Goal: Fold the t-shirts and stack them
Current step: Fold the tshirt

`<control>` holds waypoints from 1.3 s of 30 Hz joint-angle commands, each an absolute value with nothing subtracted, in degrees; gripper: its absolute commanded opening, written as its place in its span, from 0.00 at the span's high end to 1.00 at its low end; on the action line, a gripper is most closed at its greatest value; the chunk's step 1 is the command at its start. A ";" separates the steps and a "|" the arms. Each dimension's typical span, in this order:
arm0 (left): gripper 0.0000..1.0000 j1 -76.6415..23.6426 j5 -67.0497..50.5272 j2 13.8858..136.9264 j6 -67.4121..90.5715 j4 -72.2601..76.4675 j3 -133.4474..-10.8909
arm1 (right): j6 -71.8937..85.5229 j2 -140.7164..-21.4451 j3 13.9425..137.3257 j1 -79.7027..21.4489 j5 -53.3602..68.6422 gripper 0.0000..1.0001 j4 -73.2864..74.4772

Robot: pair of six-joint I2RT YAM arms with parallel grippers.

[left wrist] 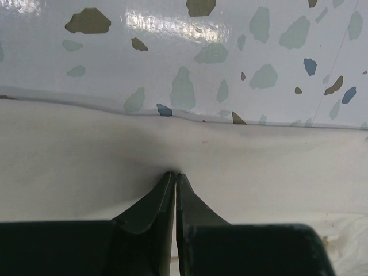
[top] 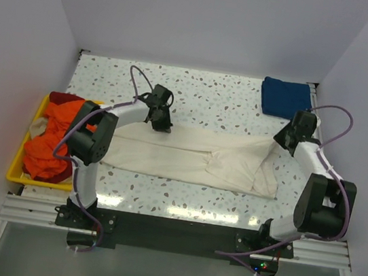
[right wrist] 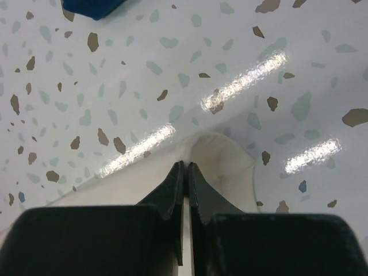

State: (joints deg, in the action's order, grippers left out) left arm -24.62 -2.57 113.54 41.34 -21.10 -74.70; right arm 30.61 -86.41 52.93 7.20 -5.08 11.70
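Cream cloth, the large t-shirt (top: 195,157) lies spread flat across the middle of the speckled table (top: 211,94), with a folded dark blue t-shirt (top: 286,96) at the table's far right corner and orange and red t-shirts (top: 50,140) heaped in a yellow tray (top: 14,172) at its left edge. The left gripper (left wrist: 174,174) is clenched on the cream shirt's far edge, left of the table's middle. The right gripper (right wrist: 185,165) is pinched tight on the shirt's far right corner, toward the table's right side.
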 commanded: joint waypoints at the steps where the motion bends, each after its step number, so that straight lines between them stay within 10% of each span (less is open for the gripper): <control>1: 0.90 -23.64 -0.61 113.73 42.10 -20.66 -72.95 | 30.23 -85.95 54.31 7.65 -9.93 1.00 13.53; 14: 0.89 -23.55 -2.11 113.12 41.13 -20.65 -73.83 | 31.20 -93.69 53.44 8.26 -10.28 0.97 12.83; 24: 0.73 -23.47 -3.78 109.34 36.04 -22.85 -79.62 | 31.38 -84.93 56.95 8.35 -8.26 0.60 19.42; 39: 0.70 -23.55 -7.91 96.86 36.56 -21.27 -69.97 | 33.31 -82.69 53.88 1.85 -4.31 0.63 15.48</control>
State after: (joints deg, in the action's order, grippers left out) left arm -24.01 -6.07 98.78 36.84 -22.68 -72.90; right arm 32.42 -78.81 54.26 2.79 -5.50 18.39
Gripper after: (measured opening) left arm 0.300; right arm 0.378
